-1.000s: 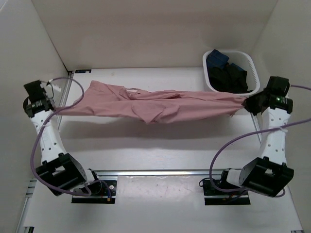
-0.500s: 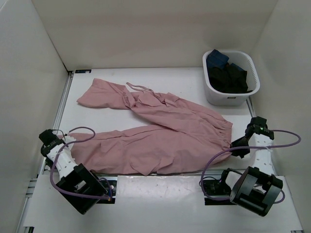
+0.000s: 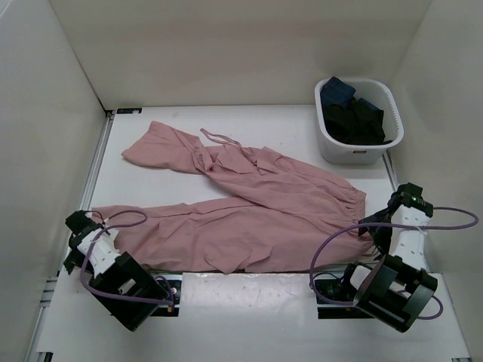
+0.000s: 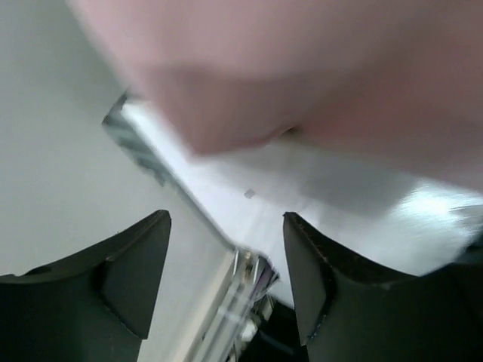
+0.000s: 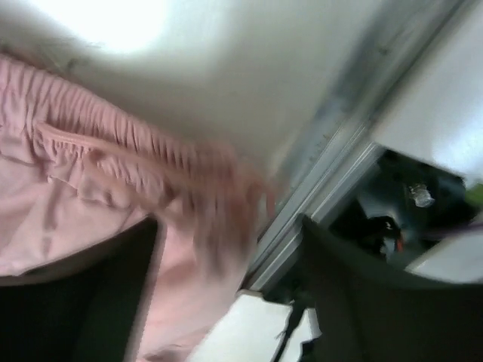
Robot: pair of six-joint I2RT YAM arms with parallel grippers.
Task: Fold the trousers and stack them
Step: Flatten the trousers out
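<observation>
- The trousers point(image 3: 249, 215) lay spread flat on the white table point(image 3: 264, 124), crumpled and not folded.
- Their gathered waistband sat at the right, near the front edge. From there, one leg ran along the near edge to the left, and the other angled away to the far left.
- A thin pink cord point(image 3: 215, 136) lay looped on the table at the far edge of the farther leg.
- The near edge of the fabric reached the metal rail point(image 3: 249, 269) at the front of the table.
- The left gripper point(image 3: 75, 222) stood low at the near-left corner, just beside the hem of the nearer leg. In its wrist view the left gripper point(image 4: 226, 219) had its fingers spread wide with nothing between them. The pink cloth point(image 4: 302, 68) showed blurred beyond the tips, apart from them.
- The right gripper point(image 3: 375, 226) stood low at the near right, just beside the waistband. In its wrist view the right gripper point(image 5: 230, 222) had its fingers wide apart. The blurred waistband point(image 5: 113, 173) lay beyond them, and no grip on it could be made out.
- Contact between either gripper and the cloth could not be confirmed because of the blur.
- A white basket point(image 3: 355, 154) stood at the far right of the table, just slightly apart from the trousers. It held dark clothes point(image 3: 358, 121) and a blue item point(image 3: 336, 90).
- Purple cables point(image 3: 453, 215) looped from both arms.
</observation>
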